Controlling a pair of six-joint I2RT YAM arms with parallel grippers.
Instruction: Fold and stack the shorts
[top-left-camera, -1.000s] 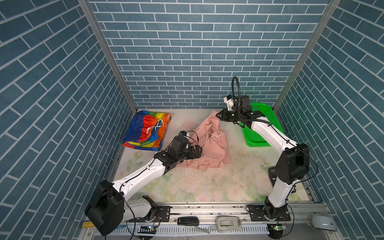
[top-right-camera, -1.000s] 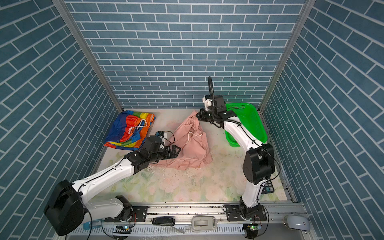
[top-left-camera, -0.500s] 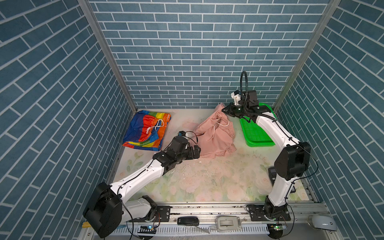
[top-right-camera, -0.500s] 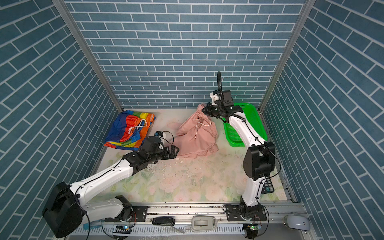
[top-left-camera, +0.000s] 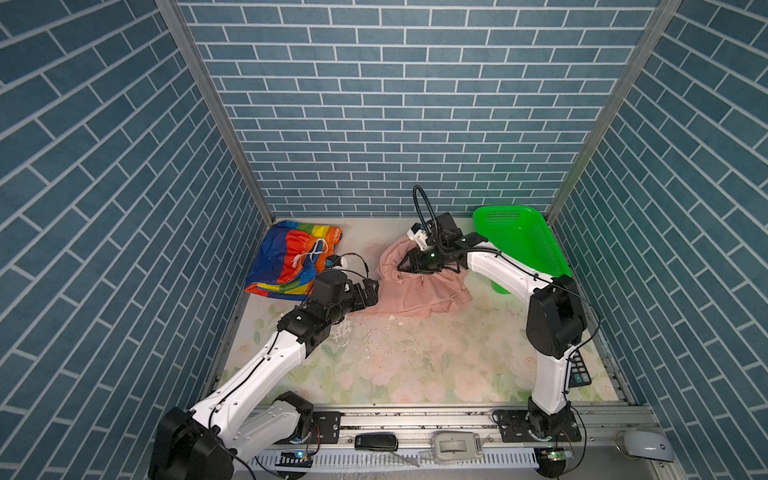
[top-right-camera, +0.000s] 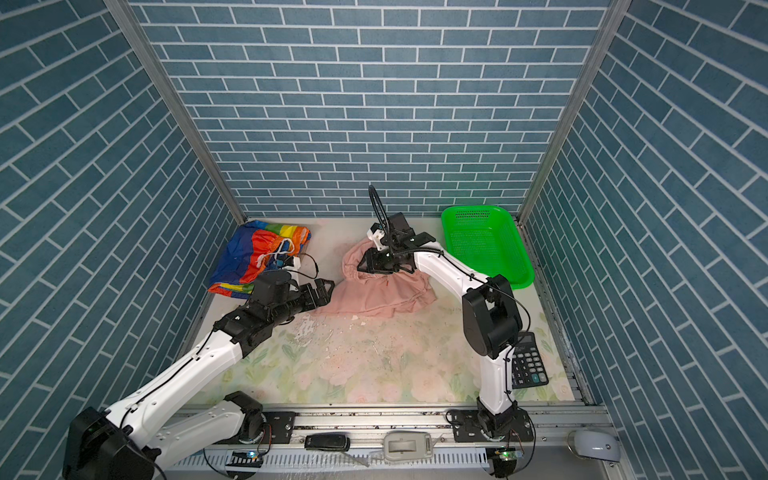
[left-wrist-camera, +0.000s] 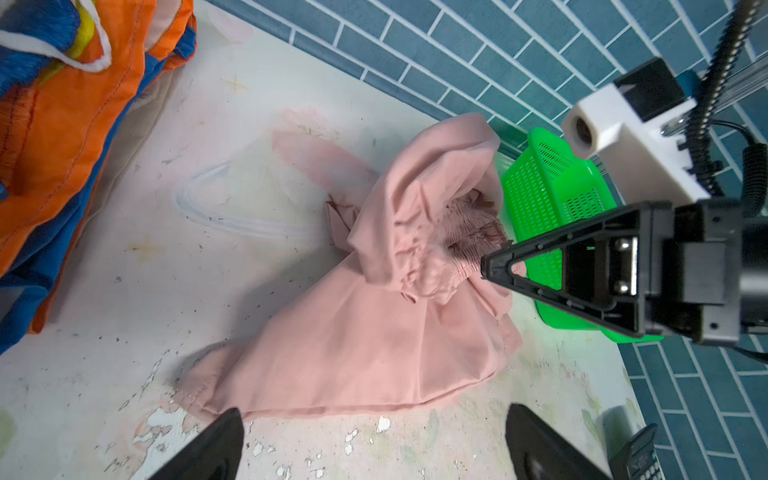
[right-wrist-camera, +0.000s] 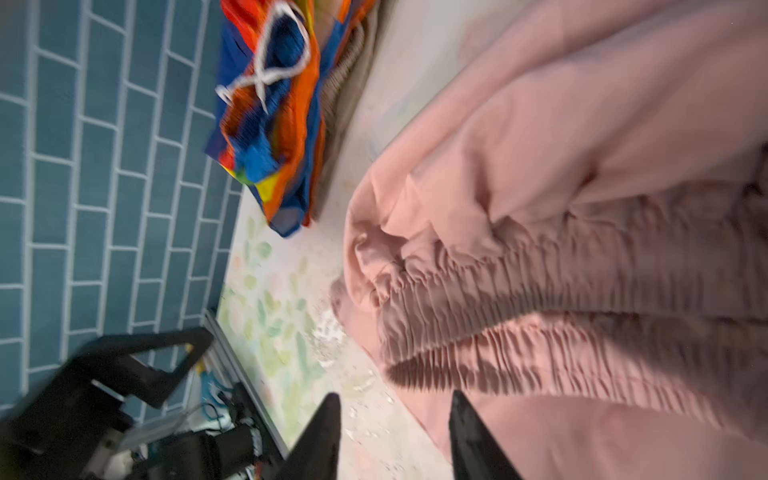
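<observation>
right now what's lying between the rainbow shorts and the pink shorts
Bare table, clear in the left wrist view. In a top view the open left gripper sits at the near end of that gap.

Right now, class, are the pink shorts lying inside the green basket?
No, the pink shorts lie crumpled on the table beside the green basket, not in it.
</observation>
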